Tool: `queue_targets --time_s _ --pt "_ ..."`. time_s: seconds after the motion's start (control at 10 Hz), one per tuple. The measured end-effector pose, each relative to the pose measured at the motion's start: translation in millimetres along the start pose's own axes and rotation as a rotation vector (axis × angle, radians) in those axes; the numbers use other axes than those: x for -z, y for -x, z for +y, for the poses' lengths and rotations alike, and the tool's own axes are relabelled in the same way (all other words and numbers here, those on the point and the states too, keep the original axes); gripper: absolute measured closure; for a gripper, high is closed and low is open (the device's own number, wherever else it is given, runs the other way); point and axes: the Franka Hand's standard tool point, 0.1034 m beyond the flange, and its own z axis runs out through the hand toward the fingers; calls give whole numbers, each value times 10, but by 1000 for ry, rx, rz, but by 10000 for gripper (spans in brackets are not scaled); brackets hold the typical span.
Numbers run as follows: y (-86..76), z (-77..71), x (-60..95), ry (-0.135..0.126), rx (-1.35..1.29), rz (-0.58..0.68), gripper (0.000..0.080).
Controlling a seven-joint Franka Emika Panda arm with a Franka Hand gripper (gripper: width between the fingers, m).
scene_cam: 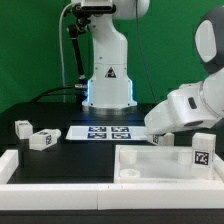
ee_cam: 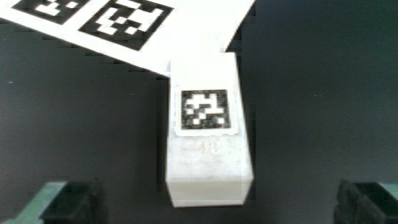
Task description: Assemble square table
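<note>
Above a white leg (ee_cam: 210, 120) by the marker board (ee_cam: 107, 25), arm (scene_cam: 185, 105) angled down, fingers (ee_cam: 57, 205) spread wide

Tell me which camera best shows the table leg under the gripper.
The wrist view: the table leg lies centred, tag facing up, between the fingers of the open gripper, its far end by the marker board. In the exterior view the leg shows just below the gripper, but less clearly.
</note>
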Motion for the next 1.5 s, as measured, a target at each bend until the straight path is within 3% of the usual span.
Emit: queue_targets --time_s 0.4,0.5,0.6,0.7,0.9,1.4,1.5 --pt "11 -11 -326 -2 2 -10 151" --pt "8 -6 -320 -3 2 -9 151" --pt "8 -3 -322 -4 1 -9 272" --pt "8 1 -325 -4 1 -10 272" --pt "9 7 -329 -6 0 -10 511" --pt "24 29 -316 -10 0 -14 510" --pt "154 130 -66 -24 20 -43 510"
